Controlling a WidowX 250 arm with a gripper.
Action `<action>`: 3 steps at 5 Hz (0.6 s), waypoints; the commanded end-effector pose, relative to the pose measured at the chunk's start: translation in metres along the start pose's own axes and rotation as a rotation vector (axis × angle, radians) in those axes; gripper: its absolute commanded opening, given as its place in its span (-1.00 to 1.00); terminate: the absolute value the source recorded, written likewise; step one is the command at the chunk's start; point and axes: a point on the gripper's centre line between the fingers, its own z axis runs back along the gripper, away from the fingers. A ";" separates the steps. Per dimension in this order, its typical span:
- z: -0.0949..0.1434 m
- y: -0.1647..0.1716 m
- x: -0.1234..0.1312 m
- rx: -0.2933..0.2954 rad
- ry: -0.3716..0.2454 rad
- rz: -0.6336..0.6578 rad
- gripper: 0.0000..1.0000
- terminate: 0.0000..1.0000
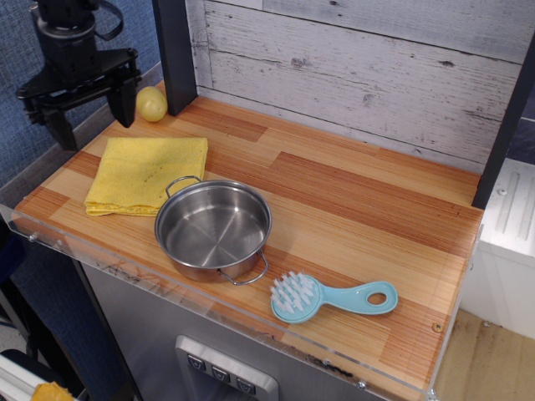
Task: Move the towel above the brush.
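Observation:
The folded yellow towel (145,173) lies flat at the left end of the wooden counter, its right edge touching the steel pot. The light blue brush (331,297) with white bristles lies near the front edge, right of the pot, handle pointing right. My black gripper (94,123) hangs open and empty above the counter's back left corner, just above and behind the towel's far left edge, its two fingers spread wide.
A steel pot (213,229) with two loop handles stands between towel and brush. A small yellow lemon-like fruit (151,104) sits at the back left by a dark post (174,52). A whitewashed plank wall (359,67) backs the counter (359,209).

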 end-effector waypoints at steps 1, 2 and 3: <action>-0.007 -0.007 0.003 -0.009 0.000 0.039 1.00 -1.00; -0.020 -0.012 -0.004 -0.029 0.008 0.072 1.00 -1.00; -0.028 -0.021 -0.009 -0.031 0.015 0.070 1.00 -1.00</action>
